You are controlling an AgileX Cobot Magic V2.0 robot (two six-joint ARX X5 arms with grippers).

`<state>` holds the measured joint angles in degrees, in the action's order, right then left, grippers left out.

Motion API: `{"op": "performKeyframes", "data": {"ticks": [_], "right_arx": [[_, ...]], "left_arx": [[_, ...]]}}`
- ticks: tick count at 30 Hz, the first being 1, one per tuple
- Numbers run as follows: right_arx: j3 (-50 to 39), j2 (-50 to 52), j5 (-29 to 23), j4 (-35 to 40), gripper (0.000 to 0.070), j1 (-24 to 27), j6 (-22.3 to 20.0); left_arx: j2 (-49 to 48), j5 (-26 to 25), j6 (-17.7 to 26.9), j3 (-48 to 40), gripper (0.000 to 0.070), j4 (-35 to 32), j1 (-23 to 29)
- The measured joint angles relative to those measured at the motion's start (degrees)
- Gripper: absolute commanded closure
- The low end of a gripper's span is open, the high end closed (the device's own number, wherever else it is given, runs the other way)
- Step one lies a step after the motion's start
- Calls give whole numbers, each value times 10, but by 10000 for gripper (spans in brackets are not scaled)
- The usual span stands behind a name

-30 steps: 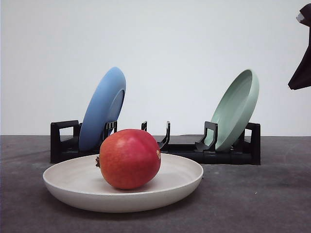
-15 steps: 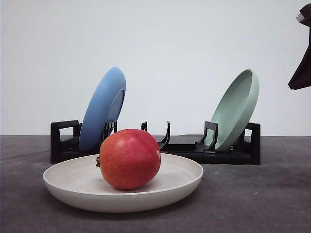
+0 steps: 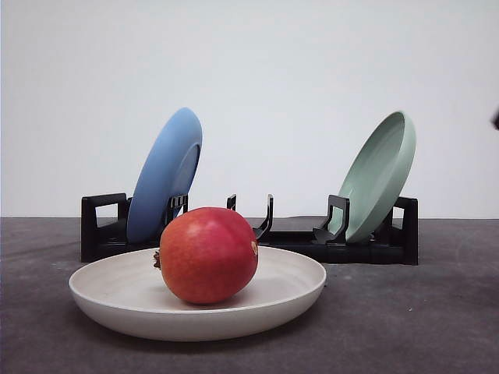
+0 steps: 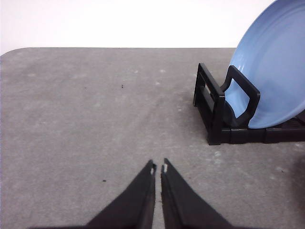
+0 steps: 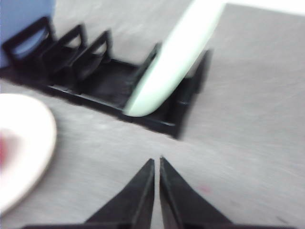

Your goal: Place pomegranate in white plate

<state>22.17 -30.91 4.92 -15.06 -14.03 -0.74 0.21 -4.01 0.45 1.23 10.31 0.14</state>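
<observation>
The pomegranate [image 3: 207, 255], round and red with an orange blush, rests inside the white plate [image 3: 296, 284] at the front of the table. In the right wrist view the white plate [image 5: 28, 138] shows blurred at the edge, with a red smear of the pomegranate [image 5: 2, 148] on it. My right gripper [image 5: 156, 163] is shut and empty above the grey table, apart from the plate. My left gripper [image 4: 158, 167] is shut and empty over bare table, near the rack's end.
A black dish rack [image 3: 257, 234] stands behind the white plate. It holds a blue plate [image 3: 165, 173] on the left and a pale green plate [image 3: 380, 173] on the right, both leaning on edge. The grey table [image 4: 86, 109] has free room around the rack.
The dark right arm seen at the upper right edge of the front view has moved almost wholly out of that view. The pomegranate and plates have not moved.
</observation>
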Motion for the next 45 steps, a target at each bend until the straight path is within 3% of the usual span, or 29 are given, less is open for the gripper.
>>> {"op": "performKeyframes", "data": {"ticks": [7,16,45], "right_arx": [[-124,151,-7,16,690,52,-6],[-187,271,-7,25,690,108,-7],[-213,306,-21,55,690,142,1]], "left_arx": [[0,0,0,0,700,0,0],[0,0,0,0,700,0,0],[0,0,0,0,700,0,0]]}}
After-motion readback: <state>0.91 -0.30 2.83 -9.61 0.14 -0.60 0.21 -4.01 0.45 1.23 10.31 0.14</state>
